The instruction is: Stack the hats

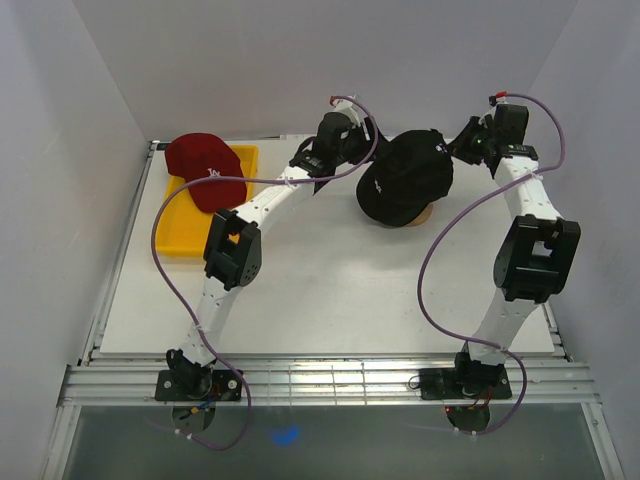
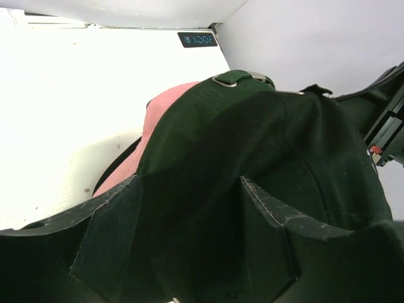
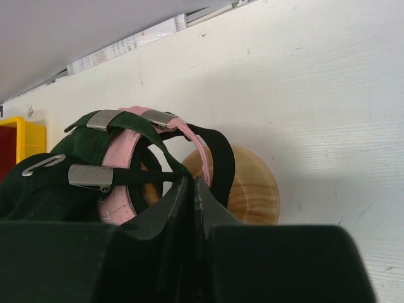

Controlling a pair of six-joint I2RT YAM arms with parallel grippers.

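A black hat (image 1: 405, 180) with a white logo sits over a pale pink hat (image 2: 161, 113) on the wooden stand (image 3: 252, 183) at the back middle of the table. My right gripper (image 3: 192, 180) is on the right of the stack and shut on the black hat's (image 3: 57, 183) dark rear strap, beside the pink hat's (image 3: 117, 170) band. On the stack's left, my left gripper (image 2: 189, 178) stands open, its fingers wide apart with the black hat's (image 2: 265, 139) cloth between them. A dark red hat (image 1: 205, 170) lies on the yellow tray (image 1: 180, 235) at the back left.
White walls close in the table on the left, back and right. The left arm (image 1: 235, 250) reaches diagonally past the tray toward the stand. The right arm (image 1: 530, 255) runs up the right edge. A metal rail (image 1: 320, 380) spans the near edge.
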